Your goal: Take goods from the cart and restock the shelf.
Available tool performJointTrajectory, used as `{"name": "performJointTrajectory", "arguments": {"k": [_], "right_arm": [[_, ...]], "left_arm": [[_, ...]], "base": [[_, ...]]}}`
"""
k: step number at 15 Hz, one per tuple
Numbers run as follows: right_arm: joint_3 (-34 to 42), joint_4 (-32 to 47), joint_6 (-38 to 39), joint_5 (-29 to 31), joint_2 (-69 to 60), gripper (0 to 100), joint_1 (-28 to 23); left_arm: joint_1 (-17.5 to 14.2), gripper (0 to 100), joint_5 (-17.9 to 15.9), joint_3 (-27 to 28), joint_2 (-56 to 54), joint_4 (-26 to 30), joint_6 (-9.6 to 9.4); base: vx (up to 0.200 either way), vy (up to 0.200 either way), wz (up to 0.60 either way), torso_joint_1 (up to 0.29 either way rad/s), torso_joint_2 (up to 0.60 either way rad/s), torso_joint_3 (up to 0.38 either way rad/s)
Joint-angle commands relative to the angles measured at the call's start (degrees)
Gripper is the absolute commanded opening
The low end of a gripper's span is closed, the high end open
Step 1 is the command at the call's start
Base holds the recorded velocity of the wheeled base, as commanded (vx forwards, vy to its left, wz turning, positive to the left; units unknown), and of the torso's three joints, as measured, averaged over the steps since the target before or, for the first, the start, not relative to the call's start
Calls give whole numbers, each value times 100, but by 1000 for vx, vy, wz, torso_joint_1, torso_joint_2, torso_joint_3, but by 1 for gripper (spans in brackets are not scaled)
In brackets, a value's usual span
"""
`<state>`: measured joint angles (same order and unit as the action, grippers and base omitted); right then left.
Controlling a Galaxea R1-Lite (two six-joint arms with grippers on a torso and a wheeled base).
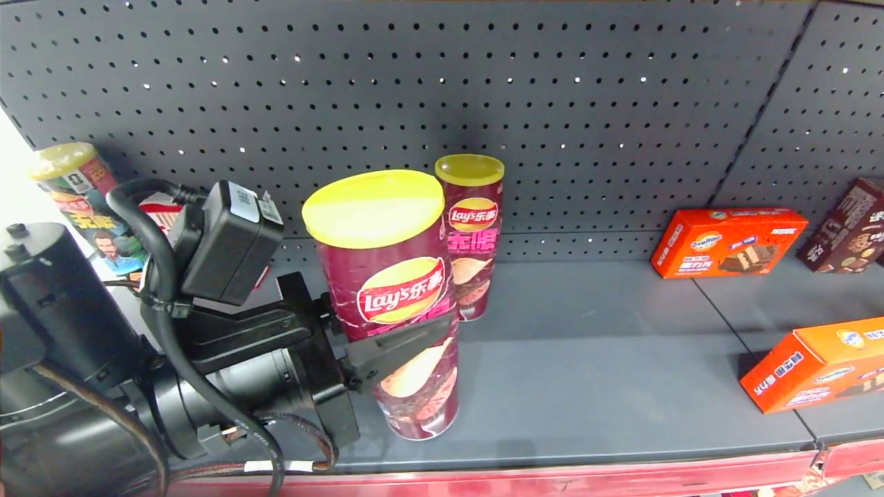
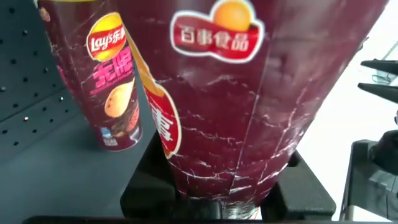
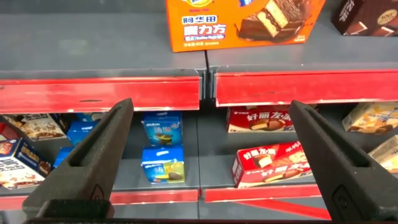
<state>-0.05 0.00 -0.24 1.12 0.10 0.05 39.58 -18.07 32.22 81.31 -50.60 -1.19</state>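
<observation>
A maroon chip can with a yellow lid (image 1: 400,290) stands near the front of the grey shelf (image 1: 594,386), and my left gripper (image 1: 387,345) is shut on its middle from the left. The same can (image 2: 261,106) looms close in the left wrist view. A second, matching can (image 1: 473,235) stands just behind it against the pegboard and appears again (image 2: 112,87) beside the held one. My right gripper (image 3: 214,155) is open in front of the red shelf edges, with nothing between its fingers (image 3: 93,155).
Orange boxes (image 1: 728,241) (image 1: 815,362) and a brown box (image 1: 846,228) lie on the shelf to the right. Another can (image 1: 83,200) stands at the far left. An orange box (image 3: 242,22) sits above lower shelves holding blue (image 3: 161,146) and red packs (image 3: 273,163).
</observation>
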Motion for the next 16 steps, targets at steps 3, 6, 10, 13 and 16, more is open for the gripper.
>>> {"name": "performJointTrajectory", "arguments": {"k": [3,6,10,13,16], "right_arm": [[5,-9,24,28,-1,100,4],[5,-9,24,46,-1,100,4],[-4,9,-20,2,8,100,4],[-1393,-35,-20,-139,1168,100,83],[-2333,-519,-178,-596,2671,100,435]], "left_arm": [[-109,0,22,-23,8,-2,-21],[-170,0,49,-128,8,7,-258],[-302,0,49,-181,16,-11,-267],[-504,0,14,-225,8,-64,-258],[-513,0,-57,-5,236,-72,-258]], "base": [[0,0,0,0,0,0],[0,0,400,3,0,2],[0,0,0,0,0,0],[0,0,0,0,0,0],[0,0,0,0,0,0]]}}
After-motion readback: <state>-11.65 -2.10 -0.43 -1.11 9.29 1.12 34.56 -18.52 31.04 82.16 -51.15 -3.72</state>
